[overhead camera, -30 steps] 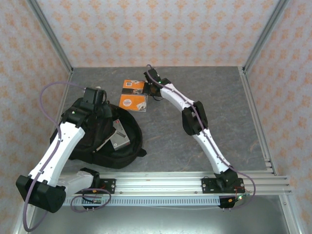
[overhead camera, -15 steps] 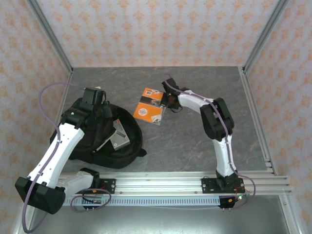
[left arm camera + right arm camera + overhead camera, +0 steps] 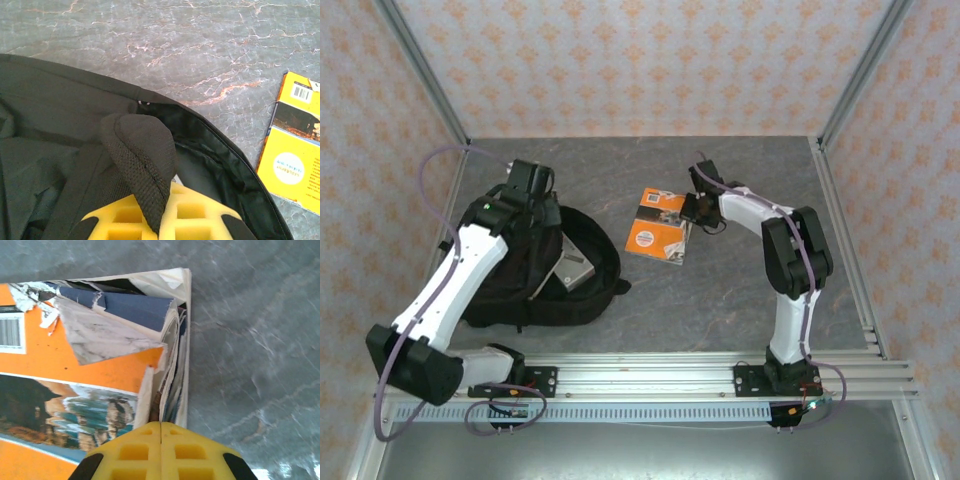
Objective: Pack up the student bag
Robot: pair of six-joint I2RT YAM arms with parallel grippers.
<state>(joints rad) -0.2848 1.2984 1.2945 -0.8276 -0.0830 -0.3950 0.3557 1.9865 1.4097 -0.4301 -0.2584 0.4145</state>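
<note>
The large black soft fabric backpack [image 3: 510, 285] lies left of centre, mesh flap [image 3: 142, 155] pinched by the left gripper [image 3: 159, 212] (likely keeping it open); the right gripper [image 3: 160, 437] clamps the orange paperback book [image 3: 655, 228] mid-frame.

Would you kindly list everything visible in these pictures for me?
student bag: one, black, left side of the table, open.
flat item: one, grey, lying in the bag's opening.
book: one, orange cover with a torn corner, table centre.
table: one, grey marbled, under everything.
left hand: one, yellow, shut on the bag's black fabric.
right hand: one, yellow, shut on the book's edge.
</note>
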